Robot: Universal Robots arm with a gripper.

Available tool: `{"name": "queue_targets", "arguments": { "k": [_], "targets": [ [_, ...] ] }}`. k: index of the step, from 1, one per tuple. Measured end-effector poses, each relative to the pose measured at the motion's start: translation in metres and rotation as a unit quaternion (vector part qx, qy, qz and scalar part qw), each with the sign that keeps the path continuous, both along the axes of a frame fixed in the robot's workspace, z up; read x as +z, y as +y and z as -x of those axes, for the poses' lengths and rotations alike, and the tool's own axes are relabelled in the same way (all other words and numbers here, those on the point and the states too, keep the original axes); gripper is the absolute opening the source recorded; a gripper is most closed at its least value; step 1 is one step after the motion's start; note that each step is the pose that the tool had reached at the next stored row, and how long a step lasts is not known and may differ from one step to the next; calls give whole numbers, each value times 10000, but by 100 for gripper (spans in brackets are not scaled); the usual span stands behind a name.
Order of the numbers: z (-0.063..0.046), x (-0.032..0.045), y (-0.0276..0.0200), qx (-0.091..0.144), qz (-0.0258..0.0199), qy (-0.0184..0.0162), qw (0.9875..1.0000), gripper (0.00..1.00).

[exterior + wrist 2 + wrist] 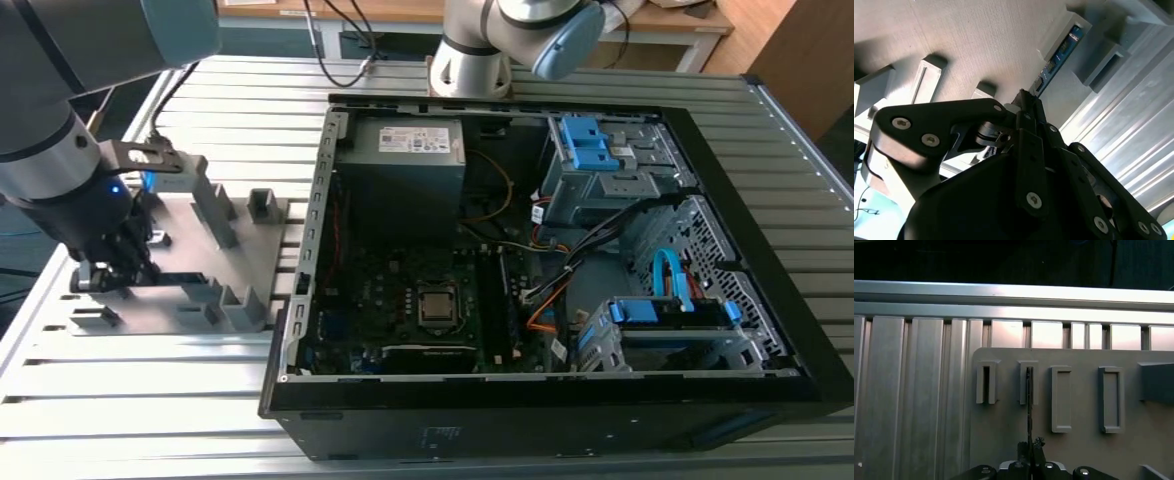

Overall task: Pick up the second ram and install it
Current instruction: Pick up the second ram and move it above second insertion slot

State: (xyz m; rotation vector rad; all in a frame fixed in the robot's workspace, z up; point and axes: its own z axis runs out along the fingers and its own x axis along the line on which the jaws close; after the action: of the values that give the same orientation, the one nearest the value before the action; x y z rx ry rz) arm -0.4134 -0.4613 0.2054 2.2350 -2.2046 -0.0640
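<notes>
The gripper (1030, 449) is clenching the near end of the second ram (1029, 400), which is standing on edge in a grey fixture (1084, 455) slot directly ahead of it.

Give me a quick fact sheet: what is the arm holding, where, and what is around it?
gripper: shut on the second ram, low over the grey fixture plate, at the exterior view's left
second ram: thin blue-green stick, on edge in a fixture slot, one end in the gripper
computer case: open, lying on its side, to the exterior view's right of the fixture
table: ribbed aluminium slats under everything
progress: ram not yet in the case
</notes>
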Motion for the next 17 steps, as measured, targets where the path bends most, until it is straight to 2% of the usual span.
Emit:
{"name": "queue_targets", "arguments": {
  "k": [8,17],
  "targets": [
    [0,123,0,0,0,0,10000,14],
    [0,214,0,0,0,0,10000,14]
  ]
}}
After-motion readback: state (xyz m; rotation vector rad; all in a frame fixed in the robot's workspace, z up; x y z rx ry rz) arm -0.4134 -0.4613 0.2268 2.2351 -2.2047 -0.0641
